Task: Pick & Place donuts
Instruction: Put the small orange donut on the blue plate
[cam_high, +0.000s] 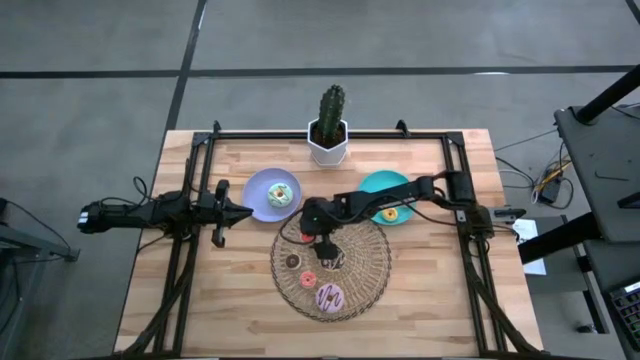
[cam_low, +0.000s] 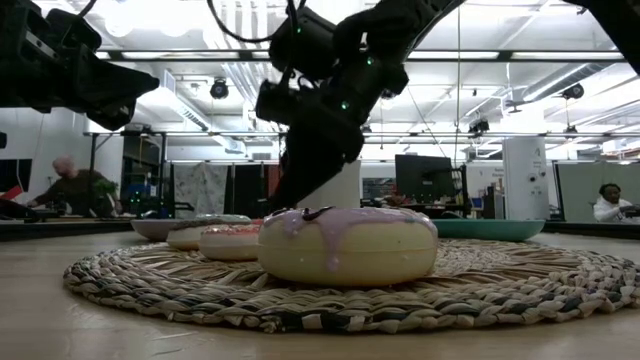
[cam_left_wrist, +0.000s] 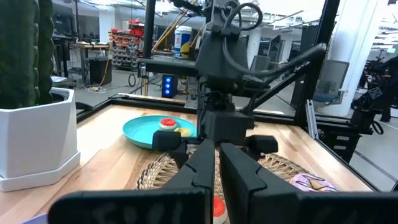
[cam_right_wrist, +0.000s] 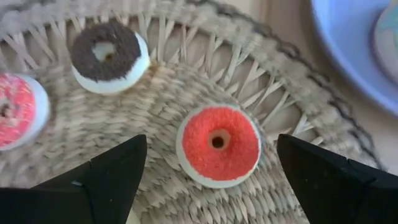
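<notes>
High view: overhead, facing straight down, far enough to take in the whole table (cam_high: 440, 310) and both arms. Low view: at table-top height, facing level across the wicker mat (cam_low: 330, 290) into the room, very near the lavender donut (cam_low: 348, 243). Left wrist view: from near the table's left edge, facing across it toward the right arm and the teal plate (cam_left_wrist: 140, 132). Right wrist view: close above the mat, facing down on the red donut (cam_right_wrist: 217, 145). All four views share the mat

Red donut (cam_right_wrist: 217, 144), brown donut (cam_right_wrist: 109, 56), tan woven mat (cam_right_wrist: 186, 74).
</notes>
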